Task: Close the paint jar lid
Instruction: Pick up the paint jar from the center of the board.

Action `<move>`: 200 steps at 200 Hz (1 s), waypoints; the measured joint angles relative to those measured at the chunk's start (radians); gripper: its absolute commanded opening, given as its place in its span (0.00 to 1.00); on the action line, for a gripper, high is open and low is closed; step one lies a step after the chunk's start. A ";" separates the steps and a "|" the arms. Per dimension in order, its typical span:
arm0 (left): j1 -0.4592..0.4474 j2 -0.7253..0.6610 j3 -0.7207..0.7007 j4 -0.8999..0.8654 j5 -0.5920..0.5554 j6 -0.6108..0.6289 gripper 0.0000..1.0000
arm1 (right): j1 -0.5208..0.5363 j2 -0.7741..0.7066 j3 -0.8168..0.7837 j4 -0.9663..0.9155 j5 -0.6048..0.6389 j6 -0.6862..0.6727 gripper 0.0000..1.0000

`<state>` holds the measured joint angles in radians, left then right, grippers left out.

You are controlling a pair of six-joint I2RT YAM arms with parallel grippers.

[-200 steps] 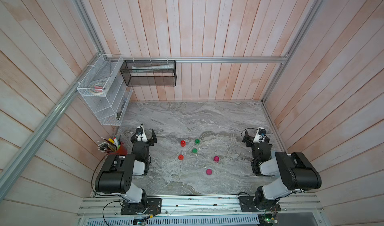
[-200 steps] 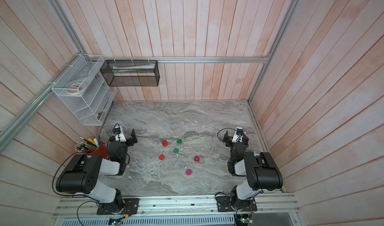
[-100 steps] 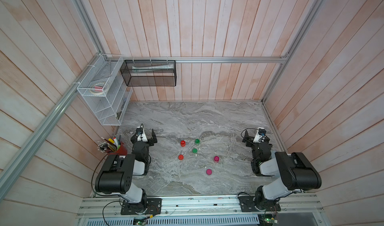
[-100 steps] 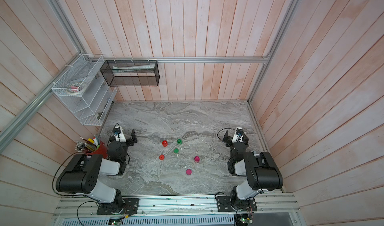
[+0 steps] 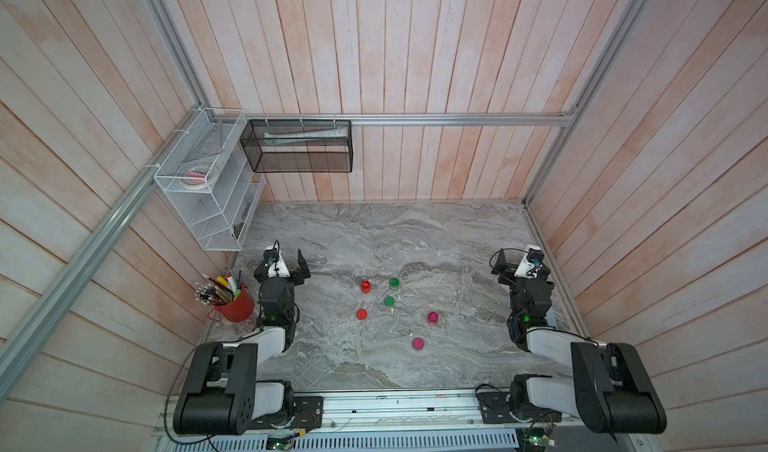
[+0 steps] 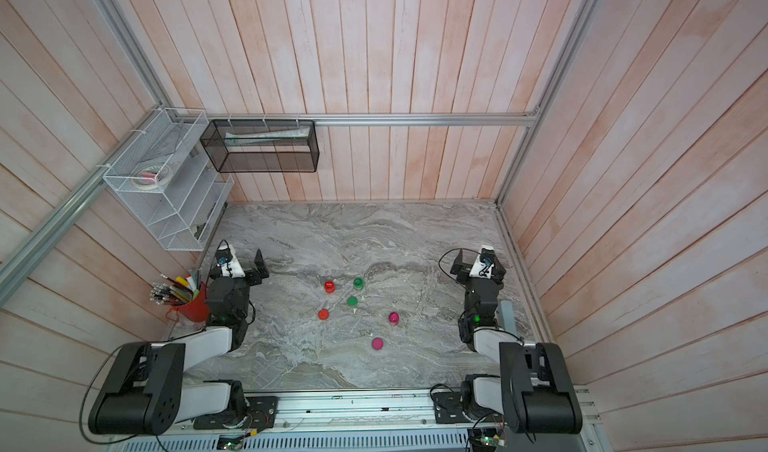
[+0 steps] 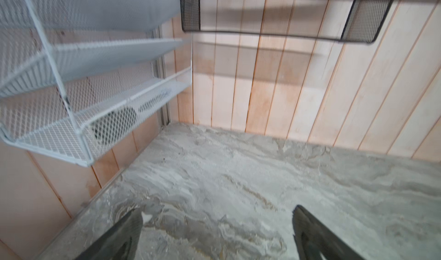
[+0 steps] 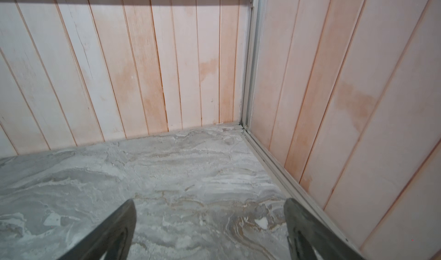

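Three small paint jars stand mid-table in both top views: a red jar (image 5: 365, 286), a green jar (image 5: 394, 283) and a pink jar (image 5: 432, 318). Flat round pieces in matching colours, which look like loose lids, lie near them: an orange-red lid (image 5: 361, 314), a green lid (image 5: 389, 301) and a pink lid (image 5: 417, 343). My left gripper (image 5: 286, 259) (image 7: 217, 220) hangs open and empty at the table's left side, well left of the jars. At the right wall, my right gripper (image 5: 519, 261) (image 8: 210, 211) is open and empty too. Neither wrist view shows a jar.
A red cup of pens (image 5: 232, 302) stands by the left arm. A white wire shelf (image 5: 208, 188) hangs on the left wall, and a black mesh basket (image 5: 299, 147) on the back wall. Wooden walls close in the marble table (image 5: 374, 238) on three sides.
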<state>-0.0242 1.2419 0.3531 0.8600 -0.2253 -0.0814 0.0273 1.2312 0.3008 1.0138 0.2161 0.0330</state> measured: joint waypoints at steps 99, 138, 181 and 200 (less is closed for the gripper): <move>-0.071 -0.353 0.409 -0.943 0.267 -0.174 0.99 | 0.496 0.153 0.436 -0.658 -0.125 0.048 0.90; -0.070 -0.374 0.511 -1.117 0.407 -0.177 0.92 | 0.591 0.307 0.560 -0.700 -0.321 0.138 0.81; -0.071 -0.419 0.546 -1.215 0.520 -0.201 0.92 | 0.695 0.463 0.696 -0.737 -0.393 0.198 0.78; -0.070 -0.436 0.572 -1.249 0.533 -0.203 0.92 | 0.746 0.525 0.762 -0.768 -0.394 0.210 0.76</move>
<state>-0.0944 0.8059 0.9249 -0.3889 0.3077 -0.2848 0.7731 1.7561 1.0626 0.2462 -0.1783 0.2432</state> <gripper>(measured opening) 0.918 0.774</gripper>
